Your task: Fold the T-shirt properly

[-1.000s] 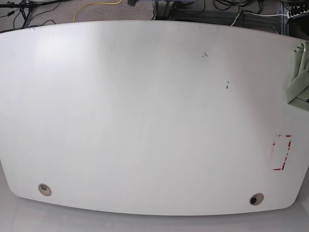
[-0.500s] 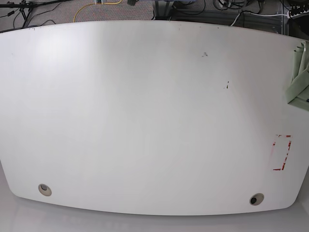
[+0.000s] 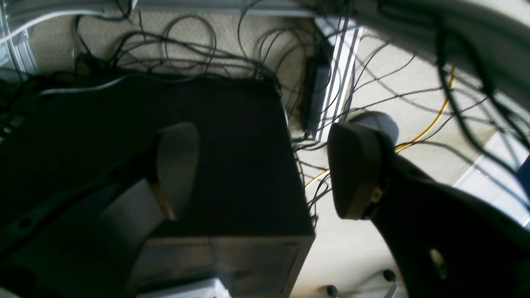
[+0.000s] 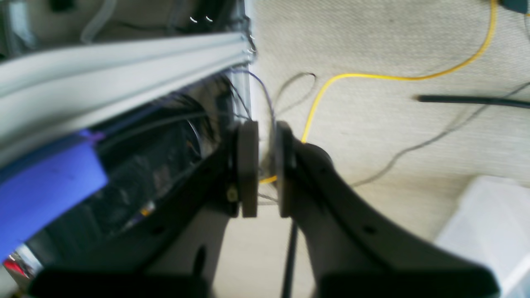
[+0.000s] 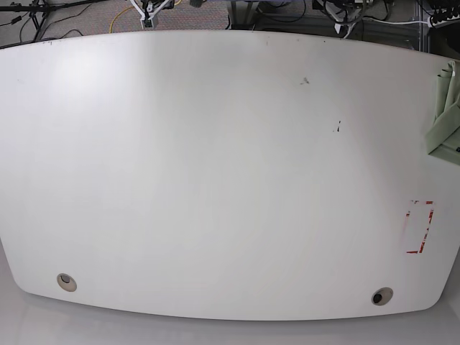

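The T-shirt is a pale green bunch at the table's right edge in the base view, mostly cut off by the frame. Neither arm reaches over the white table. In the left wrist view my left gripper stands open and empty, its fingers wide apart above a dark box and floor cables. My right gripper hangs over carpet beside the table frame. Its pads are nearly together with only a thin slit, and nothing is held between them.
A red tape outline marks the table near its front right. Two round cable holes sit along the front edge. On the floor lie a dark box, a yellow cable, tangled black wires and a white bin.
The visible part of the T-shirt has stayed in about the same place at the right edge. A small pale object has come into view beyond the table's far left edge.
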Controlling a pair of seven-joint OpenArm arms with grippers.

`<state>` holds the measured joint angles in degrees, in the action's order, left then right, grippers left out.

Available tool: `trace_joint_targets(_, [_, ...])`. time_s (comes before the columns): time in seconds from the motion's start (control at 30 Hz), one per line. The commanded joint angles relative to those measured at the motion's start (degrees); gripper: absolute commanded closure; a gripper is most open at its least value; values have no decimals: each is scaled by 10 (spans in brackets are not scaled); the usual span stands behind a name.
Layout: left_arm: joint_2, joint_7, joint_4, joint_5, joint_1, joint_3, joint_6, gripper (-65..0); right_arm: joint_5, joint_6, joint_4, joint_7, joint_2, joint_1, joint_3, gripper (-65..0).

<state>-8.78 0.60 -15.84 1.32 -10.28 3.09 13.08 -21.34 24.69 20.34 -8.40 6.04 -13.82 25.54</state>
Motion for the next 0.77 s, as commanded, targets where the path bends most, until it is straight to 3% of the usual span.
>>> trace_joint_targets(0.0, [-2, 2, 3, 0, 3, 0, -15, -451, -26, -24, -14, 1, 1, 9, 2, -71])
trace_joint_targets(0.17, [-2, 2, 3, 0, 7, 0, -29, -451, -39, -43, -32, 23, 0, 23, 2, -71])
trace_joint_targets(0.73, [-1, 2, 3, 0, 10, 1, -28, -451, -44, -42, -53, 34, -17, 39, 2, -71])
